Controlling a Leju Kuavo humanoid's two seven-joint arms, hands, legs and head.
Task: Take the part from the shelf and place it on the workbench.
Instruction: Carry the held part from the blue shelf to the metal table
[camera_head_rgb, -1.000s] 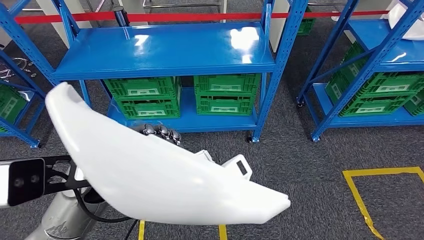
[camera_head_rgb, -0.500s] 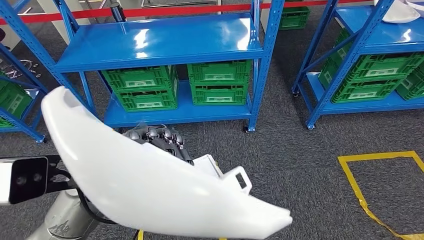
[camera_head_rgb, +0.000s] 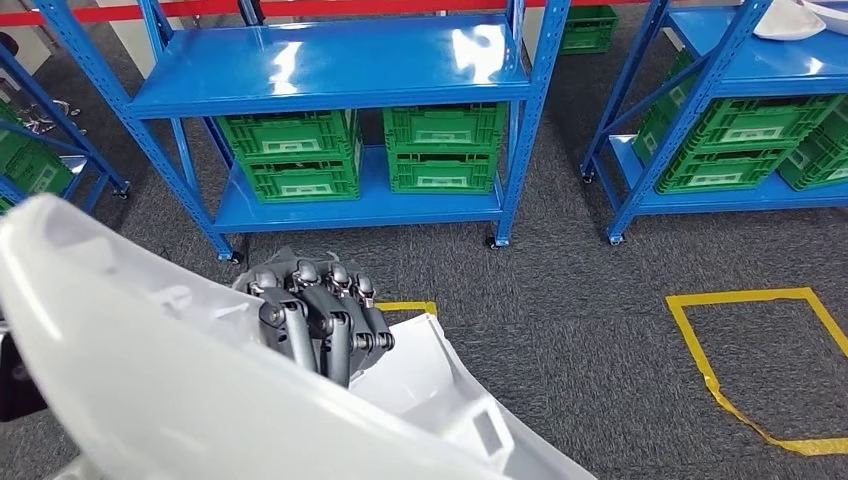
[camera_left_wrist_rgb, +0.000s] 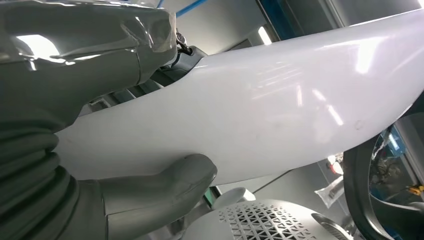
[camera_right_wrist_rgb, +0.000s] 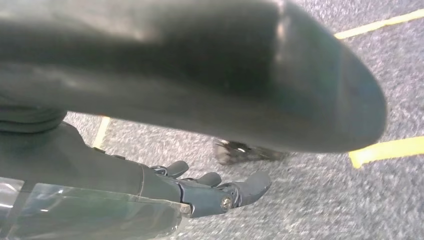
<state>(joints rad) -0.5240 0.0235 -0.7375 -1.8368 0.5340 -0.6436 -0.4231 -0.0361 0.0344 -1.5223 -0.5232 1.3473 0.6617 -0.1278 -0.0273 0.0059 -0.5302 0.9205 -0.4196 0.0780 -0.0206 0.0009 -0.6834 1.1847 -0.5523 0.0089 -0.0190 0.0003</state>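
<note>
A large curved white part (camera_head_rgb: 150, 380) takes up the lower left of the head view. My left hand (camera_head_rgb: 320, 320) holds it, dark fingers hooked over its upper edge. In the left wrist view the grey thumb (camera_left_wrist_rgb: 165, 187) presses against the smooth white part (camera_left_wrist_rgb: 280, 100) from the other side. My right hand (camera_right_wrist_rgb: 210, 192) hangs above the grey carpet with its fingers loosely apart and nothing in it. The blue shelf (camera_head_rgb: 340, 65) stands ahead, its top board bare.
Green crates (camera_head_rgb: 290, 150) fill the shelf's lower level. A second blue shelf (camera_head_rgb: 735, 65) at the right holds more green crates (camera_head_rgb: 740, 150) and another white part (camera_head_rgb: 790, 20). A yellow tape square (camera_head_rgb: 760, 370) marks the carpet at right.
The whole view has shifted, so the camera has moved and the shelf sits higher in the picture. The white part now lies closer and lower left, and my left hand's fingers show more.
</note>
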